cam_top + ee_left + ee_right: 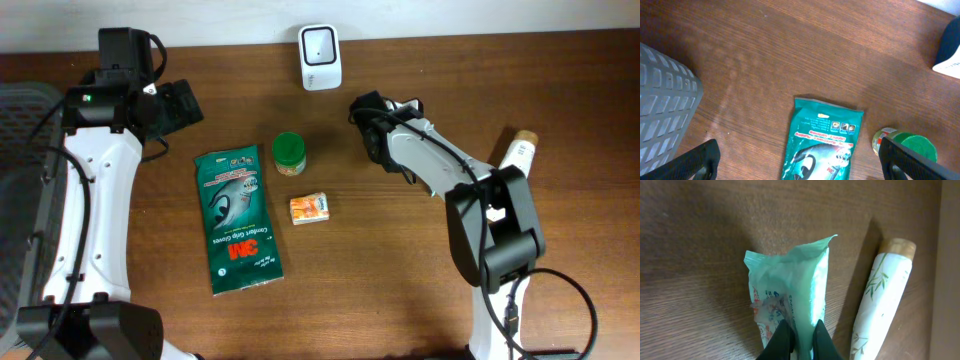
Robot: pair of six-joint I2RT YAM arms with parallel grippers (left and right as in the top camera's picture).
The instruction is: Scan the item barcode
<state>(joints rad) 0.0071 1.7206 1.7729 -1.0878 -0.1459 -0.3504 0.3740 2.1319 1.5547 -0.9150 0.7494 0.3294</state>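
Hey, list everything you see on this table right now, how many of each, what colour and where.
Scanner: one, white, far edge, centre.
Jar: one, green lid, centre.
Box: one, orange, just nearer than the jar.
Glove pack: one, dark green, left of the box.
Tube: one, white with tan cap, right side.
Pouch: one, pale green, in the right gripper.
Basket: one, grey, left edge.
Table: one, brown wood.
Left gripper: one, black, open, above the glove pack.
Right gripper: one, black, shut on the pouch.
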